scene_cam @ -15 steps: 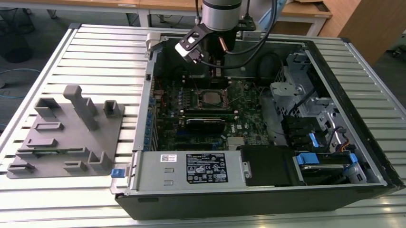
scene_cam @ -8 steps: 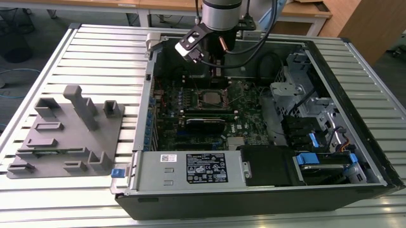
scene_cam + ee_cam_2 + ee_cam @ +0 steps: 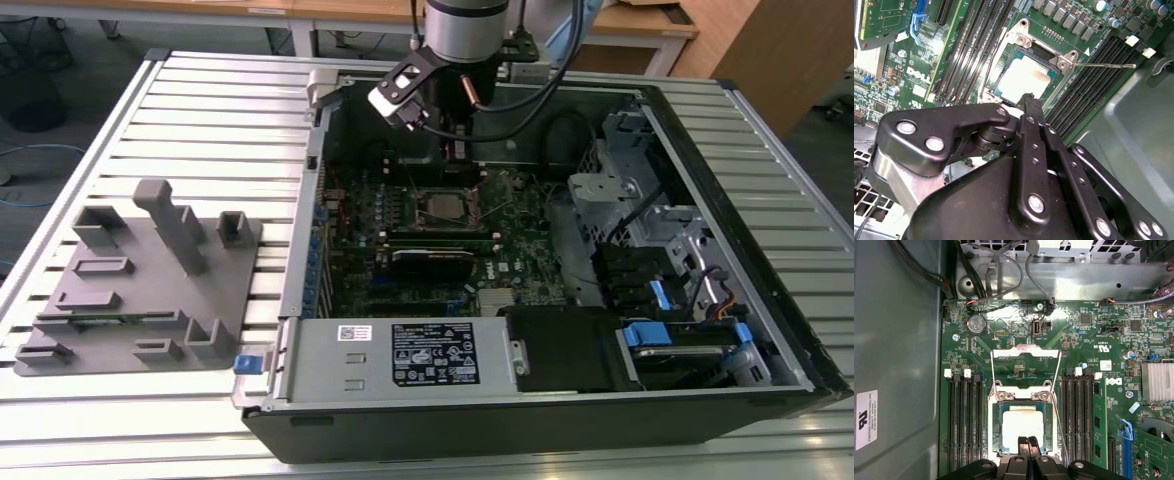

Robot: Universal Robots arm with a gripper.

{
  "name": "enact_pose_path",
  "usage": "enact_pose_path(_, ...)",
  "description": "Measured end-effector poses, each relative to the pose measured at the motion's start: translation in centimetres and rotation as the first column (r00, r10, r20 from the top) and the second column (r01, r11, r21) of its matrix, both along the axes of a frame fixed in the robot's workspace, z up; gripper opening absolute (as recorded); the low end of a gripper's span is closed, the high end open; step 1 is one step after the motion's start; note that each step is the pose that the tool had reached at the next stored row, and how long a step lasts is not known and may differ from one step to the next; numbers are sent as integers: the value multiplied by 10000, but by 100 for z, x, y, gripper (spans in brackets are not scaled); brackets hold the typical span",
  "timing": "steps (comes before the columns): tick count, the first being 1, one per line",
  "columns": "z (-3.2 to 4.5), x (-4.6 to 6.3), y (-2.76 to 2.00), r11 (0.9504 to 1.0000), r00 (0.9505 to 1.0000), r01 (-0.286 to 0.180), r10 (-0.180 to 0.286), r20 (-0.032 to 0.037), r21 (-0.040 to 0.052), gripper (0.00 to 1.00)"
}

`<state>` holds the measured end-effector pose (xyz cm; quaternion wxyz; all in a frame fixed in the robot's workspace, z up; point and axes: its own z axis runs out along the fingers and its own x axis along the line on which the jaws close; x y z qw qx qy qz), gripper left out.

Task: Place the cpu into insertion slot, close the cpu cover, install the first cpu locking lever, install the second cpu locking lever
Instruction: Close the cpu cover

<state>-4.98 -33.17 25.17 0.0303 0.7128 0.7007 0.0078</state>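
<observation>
Now cpu (image 3: 1020, 421) seated in insertion slot (image 3: 997, 426); cpu cover (image 3: 1024, 354) flipped open beside slot; gripper (image 3: 1028, 441) fingers pressed together, empty, over slot's edge.

There is one open black computer tower case (image 3: 441, 440), one green motherboard (image 3: 1089, 340), and one grey moulded plastic fixture block (image 3: 134, 290). On the board are one small flat square silver-grey cpu (image 3: 1024, 422), one square metal-rimmed insertion slot (image 3: 998, 435), one thin silvery square cpu cover (image 3: 1024, 352) frame, two thin wire locking levers (image 3: 1104, 65), one round silver coin battery (image 3: 976, 324) and one finned silver heatsink (image 3: 1156, 381).
</observation>
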Motion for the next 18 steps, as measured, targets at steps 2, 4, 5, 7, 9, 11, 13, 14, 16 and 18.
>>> enact_pose_path(2,4,0,0,10000,10000,0,0,-1,-2,11)
enact_pose_path(4,7,0,0,10000,10000,0,0,0,0,11)
enact_pose_path(5,9,0,0,10000,10000,0,0,1,0,11)
enact_pose_path(7,16,0,0,10000,10000,0,0,-1,-2,11)
enact_pose_path(9,26,0,0,10000,10000,0,0,0,-1,11)
enact_pose_path(11,36,0,0,10000,10000,0,0,0,0,11)
enact_pose_path(13,40,0,0,10000,10000,0,0,2,2,11)
enact_pose_path(14,42,0,0,10000,10000,0,0,2,3,11)
enact_pose_path(16,47,0,0,10000,10000,0,0,0,-1,11)
enact_pose_path(18,55,0,0,10000,10000,0,0,0,0,11)
